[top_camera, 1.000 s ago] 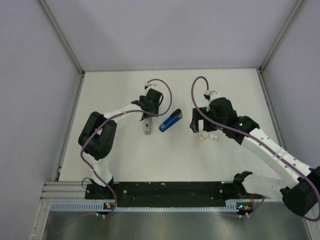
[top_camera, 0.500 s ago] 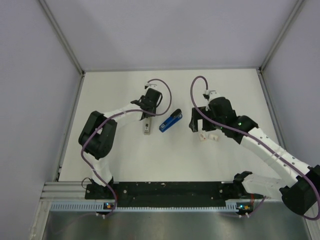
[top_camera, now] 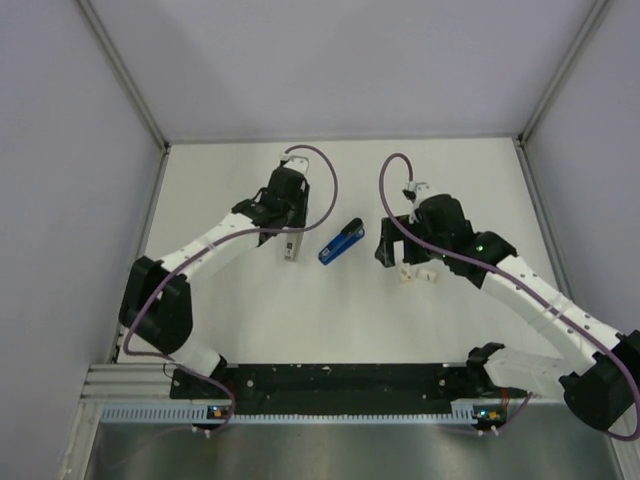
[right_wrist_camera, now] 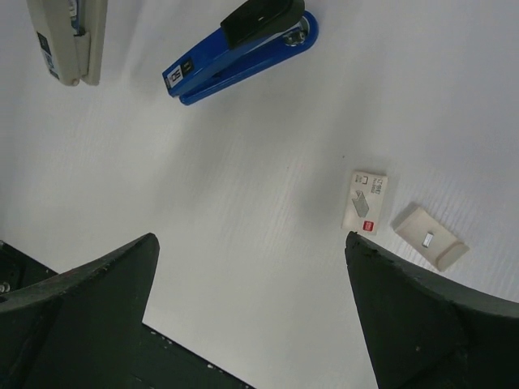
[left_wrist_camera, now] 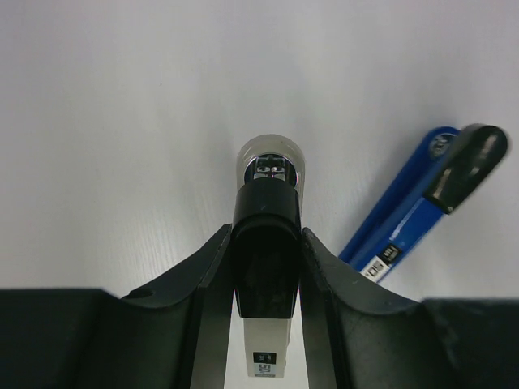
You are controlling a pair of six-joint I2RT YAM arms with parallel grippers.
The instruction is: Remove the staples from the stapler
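Three pale walls [top_camera: 330,60] enclose white table [top_camera: 450,180]; left pincer [left_wrist_camera: 266,241] pinches grey stapler [left_wrist_camera: 269,168], right pincer [right_wrist_camera: 250,243] spread

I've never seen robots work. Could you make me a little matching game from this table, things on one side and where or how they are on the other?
Things:
1. blue stapler
2. grey stapler
3. right gripper
4. white box with red mark

States:
A. open wide, holding nothing
B. clamped between the fingers of the left gripper
C. lying loose, midway between the two grippers
D. lying next to a beige card

Pairs: 1-C, 2-B, 3-A, 4-D
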